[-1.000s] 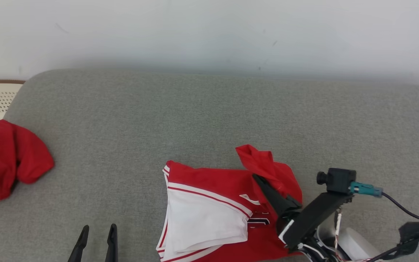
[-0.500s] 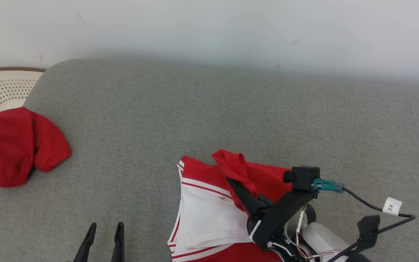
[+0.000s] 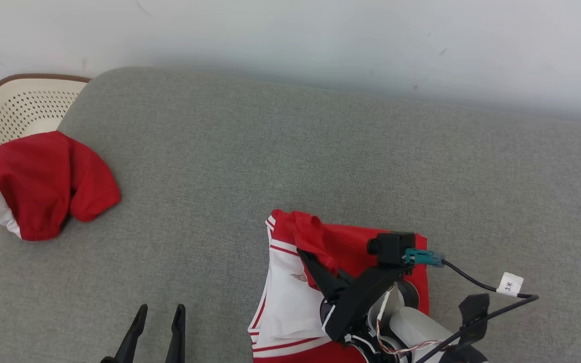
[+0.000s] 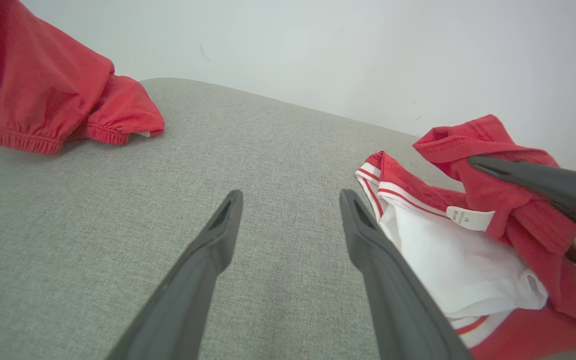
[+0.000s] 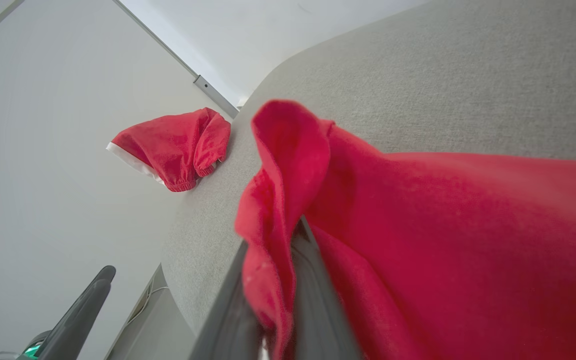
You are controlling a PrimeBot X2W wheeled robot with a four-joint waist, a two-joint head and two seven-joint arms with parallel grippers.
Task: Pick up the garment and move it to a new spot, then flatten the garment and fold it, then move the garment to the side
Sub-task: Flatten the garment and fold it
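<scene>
Fold grows — right claw (image 3: pixel 303 254), pinching the red edge of the garment (image 3: pixel 351 242), is further across it now; left claw (image 3: pixel 162 310) waits wide open.

1. The left pincer (image 3: pixel 162 310) has two long dark grey fingers that taper to narrow tips, each with a shallow recess near the tip.
2. The right pincer (image 3: pixel 304 254) has the same dark, tapered fingers.
3. Behind the right pincer, an angled black bracket (image 3: pixel 361 302) carries a small black box camera (image 3: pixel 391 248) with a round lens.
4. A teal connector (image 3: pixel 421 257) plugs into the camera's back, and a black cable (image 3: pixel 472 282) with a white tag (image 3: pixel 510 284) leads away from it.
5. Further behind the bracket is a pale rounded forearm (image 3: pixel 416 327), with thin red and white wires (image 3: pixel 396 348) beside it.
</scene>
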